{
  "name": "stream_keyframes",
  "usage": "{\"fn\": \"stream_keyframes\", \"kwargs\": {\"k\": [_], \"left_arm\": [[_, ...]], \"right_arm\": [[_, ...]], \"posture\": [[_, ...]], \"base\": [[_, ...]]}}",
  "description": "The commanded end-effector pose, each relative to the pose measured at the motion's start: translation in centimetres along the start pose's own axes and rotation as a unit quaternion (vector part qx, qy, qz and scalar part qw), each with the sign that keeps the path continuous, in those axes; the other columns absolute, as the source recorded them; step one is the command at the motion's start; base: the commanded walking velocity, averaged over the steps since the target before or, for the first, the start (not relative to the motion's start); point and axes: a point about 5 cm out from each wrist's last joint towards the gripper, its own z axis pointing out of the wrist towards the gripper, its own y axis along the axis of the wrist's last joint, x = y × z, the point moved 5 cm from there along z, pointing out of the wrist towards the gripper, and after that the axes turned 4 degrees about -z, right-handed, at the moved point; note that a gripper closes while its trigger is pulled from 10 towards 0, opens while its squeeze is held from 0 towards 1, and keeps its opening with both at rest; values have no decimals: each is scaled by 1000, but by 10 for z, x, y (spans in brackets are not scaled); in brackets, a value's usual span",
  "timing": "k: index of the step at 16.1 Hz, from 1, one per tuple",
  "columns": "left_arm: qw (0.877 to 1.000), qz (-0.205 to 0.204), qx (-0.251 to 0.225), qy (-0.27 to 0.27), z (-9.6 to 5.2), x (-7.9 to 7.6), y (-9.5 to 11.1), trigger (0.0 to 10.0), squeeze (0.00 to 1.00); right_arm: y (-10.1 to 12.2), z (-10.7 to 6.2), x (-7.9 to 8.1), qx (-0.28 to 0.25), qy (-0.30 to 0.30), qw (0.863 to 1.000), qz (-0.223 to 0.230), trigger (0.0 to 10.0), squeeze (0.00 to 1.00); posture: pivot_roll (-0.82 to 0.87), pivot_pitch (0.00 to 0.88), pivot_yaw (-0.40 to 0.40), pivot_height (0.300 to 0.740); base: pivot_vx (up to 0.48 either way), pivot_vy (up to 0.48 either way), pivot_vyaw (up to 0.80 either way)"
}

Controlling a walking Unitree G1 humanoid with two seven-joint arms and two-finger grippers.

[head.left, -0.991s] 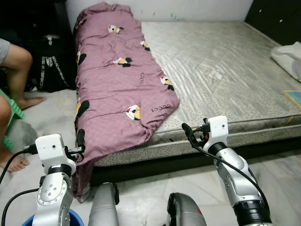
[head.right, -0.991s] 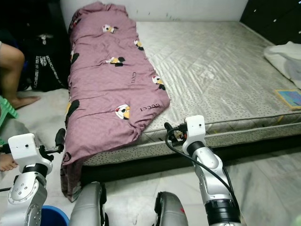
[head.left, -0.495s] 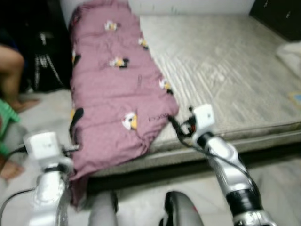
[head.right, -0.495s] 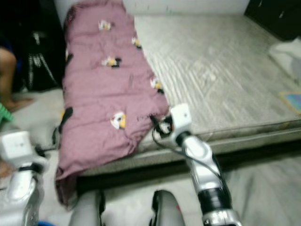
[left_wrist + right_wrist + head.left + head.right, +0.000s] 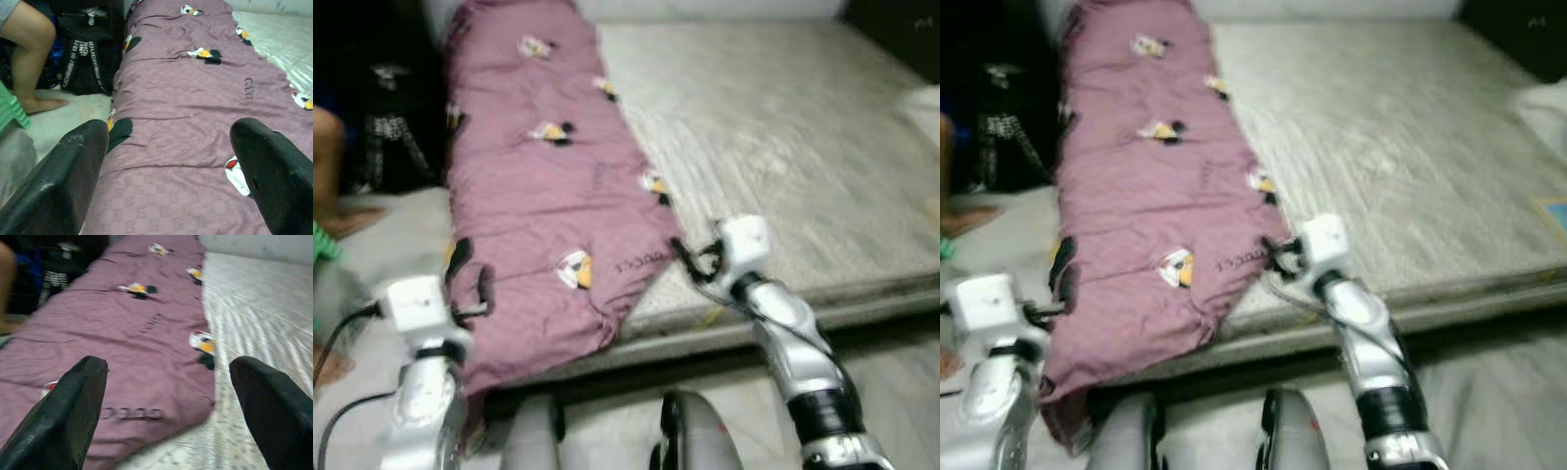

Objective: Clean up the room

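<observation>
- Purple blanket (image 5: 543,186) lying along the left side of the bed (image 5: 783,147), its near end drooping over the 7 o'clock edge.
- Right end effector (image 5: 171,396) hovering at the blanket's 5 o'clock corner, fingers spread apart.
- Left end effector (image 5: 171,171) hovering over the drooping end, fingers likewise parted.
- Black bag (image 5: 85,61) and a person's leg (image 5: 29,54) sitting at 9 o'clock.
</observation>
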Motion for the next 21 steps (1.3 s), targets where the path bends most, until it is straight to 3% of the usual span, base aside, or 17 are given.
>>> {"fn": "stream_keyframes", "kwargs": {"k": [1, 5, 9, 14, 21], "left_arm": [[1000, 11, 0, 12, 0, 10, 2, 10000, 0], [1000, 24, 4, 19, 1, 10, 1, 10000, 0], [999, 30, 21, 32, -4, 18, -5, 10000, 0], [998, 40, 26, 46, -16, 27, -4, 10000, 0], [994, 67, 24, 80, -34, 44, 4, 10000, 0]], "right_arm": [[5, 5, 7, -7, 5, 1000, 2, 10000, 0], [-2, 7, 4, 15, 2, 1000, 6, 10000, 0], [-10, 13, 13, 39, 26, 999, 2, 10000, 0], [-21, 20, 41, 64, 108, 992, -16, 10000, 0], [-30, 36, 71, 94, 171, 980, -35, 10000, 0]], "posture": [[3, 67, -53, 640], [4, 70, -55, 640], [34, 77, -62, 635], [75, 94, -71, 575], [196, 128, -106, 575]], "base": [[296, 0, 0], [73, 0, 0], [0, 0, 0], [0, 0, 0], [0, 0, 0]]}}
